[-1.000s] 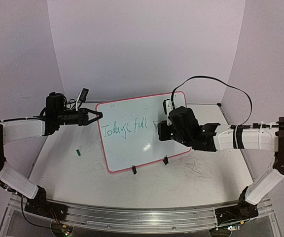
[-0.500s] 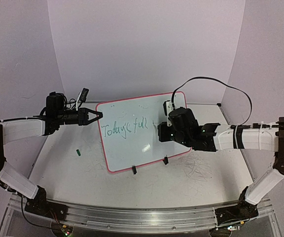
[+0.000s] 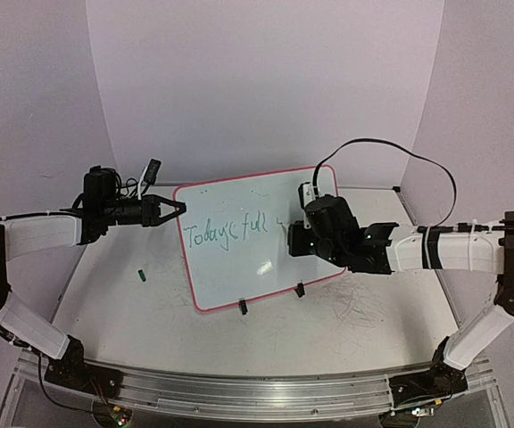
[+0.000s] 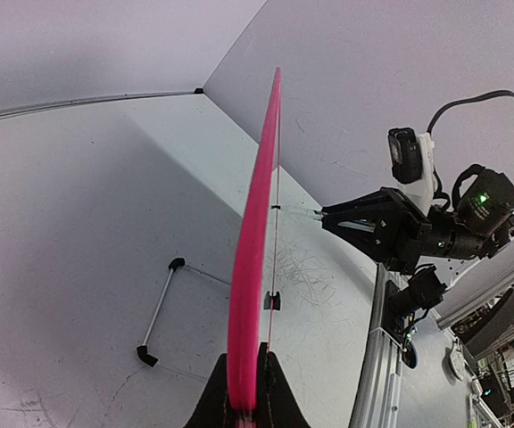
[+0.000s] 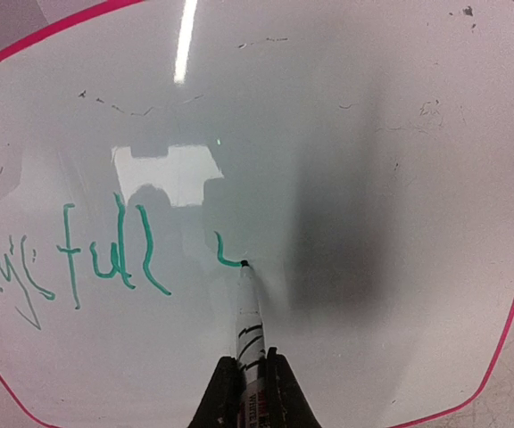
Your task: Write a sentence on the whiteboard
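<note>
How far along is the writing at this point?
Done: the sentence reads "Today's full" on the whiteboard. In hand: the right claw presses the marker tip to the board, starting the next word, while the left claw grips the board's edge. Left: its remaining words.

My left claw (image 3: 178, 209) pinches the left edge of the whiteboard (image 3: 239, 272), white with a thin red-pink frame, standing on two black clip feet mid-table. The sentence (image 3: 226, 230), thin green, reads "Today's full" so far, with a short hooked stroke just right of it.
</note>
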Available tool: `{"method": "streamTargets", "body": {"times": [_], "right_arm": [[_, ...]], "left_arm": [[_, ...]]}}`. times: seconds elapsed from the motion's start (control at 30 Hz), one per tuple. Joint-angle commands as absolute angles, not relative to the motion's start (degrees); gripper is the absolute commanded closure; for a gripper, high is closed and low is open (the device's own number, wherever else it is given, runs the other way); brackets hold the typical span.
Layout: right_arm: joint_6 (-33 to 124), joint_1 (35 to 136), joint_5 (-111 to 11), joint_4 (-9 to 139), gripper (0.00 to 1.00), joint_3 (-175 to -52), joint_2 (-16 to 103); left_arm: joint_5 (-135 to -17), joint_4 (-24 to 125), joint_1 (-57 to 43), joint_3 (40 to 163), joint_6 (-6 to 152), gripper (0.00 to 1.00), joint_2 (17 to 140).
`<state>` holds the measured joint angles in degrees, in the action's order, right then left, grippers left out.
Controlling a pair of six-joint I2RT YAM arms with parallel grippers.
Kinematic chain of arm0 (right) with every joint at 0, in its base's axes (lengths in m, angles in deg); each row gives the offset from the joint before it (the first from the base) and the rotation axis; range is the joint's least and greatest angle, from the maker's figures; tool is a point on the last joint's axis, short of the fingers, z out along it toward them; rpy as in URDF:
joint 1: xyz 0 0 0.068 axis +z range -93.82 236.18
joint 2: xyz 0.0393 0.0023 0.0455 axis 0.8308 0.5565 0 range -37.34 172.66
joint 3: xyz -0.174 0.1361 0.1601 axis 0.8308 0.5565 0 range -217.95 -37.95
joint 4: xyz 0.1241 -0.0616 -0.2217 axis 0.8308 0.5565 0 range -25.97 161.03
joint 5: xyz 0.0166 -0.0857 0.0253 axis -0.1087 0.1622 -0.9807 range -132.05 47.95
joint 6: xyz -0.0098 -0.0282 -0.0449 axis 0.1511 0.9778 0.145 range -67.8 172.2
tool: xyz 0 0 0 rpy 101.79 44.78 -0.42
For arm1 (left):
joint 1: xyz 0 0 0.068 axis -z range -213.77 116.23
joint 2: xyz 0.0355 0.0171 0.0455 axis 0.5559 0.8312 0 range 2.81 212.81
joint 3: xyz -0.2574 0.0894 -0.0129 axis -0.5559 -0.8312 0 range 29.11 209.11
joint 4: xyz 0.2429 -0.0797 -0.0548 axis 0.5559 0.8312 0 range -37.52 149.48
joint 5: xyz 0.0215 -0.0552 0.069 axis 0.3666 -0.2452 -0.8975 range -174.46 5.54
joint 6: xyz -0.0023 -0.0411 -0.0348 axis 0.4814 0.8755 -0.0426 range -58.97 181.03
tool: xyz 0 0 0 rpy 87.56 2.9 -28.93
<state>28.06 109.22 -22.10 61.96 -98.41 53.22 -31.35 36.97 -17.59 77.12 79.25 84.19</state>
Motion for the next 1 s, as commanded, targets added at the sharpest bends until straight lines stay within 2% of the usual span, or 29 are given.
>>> {"method": "streamTargets", "body": {"times": [0.0, 0.53, 0.97], "right_arm": [[28.8, 109.0, -20.7, 59.1, 1.00, -99.8, 53.0], [30.1, 109.1, -23.9, 59.4, 1.00, -101.0, 54.3], [28.7, 107.6, -23.8, 59.1, 1.00, -99.4, 48.6]], "left_arm": [[-35.0, 39.8, -15.9, 78.4, 74.1, 1.00, 84.6], [-35.4, 40.5, -15.6, 78.7, 73.5, 1.00, 84.7], [-35.7, 41.3, -15.6, 78.8, 72.9, 1.00, 84.9]]}}
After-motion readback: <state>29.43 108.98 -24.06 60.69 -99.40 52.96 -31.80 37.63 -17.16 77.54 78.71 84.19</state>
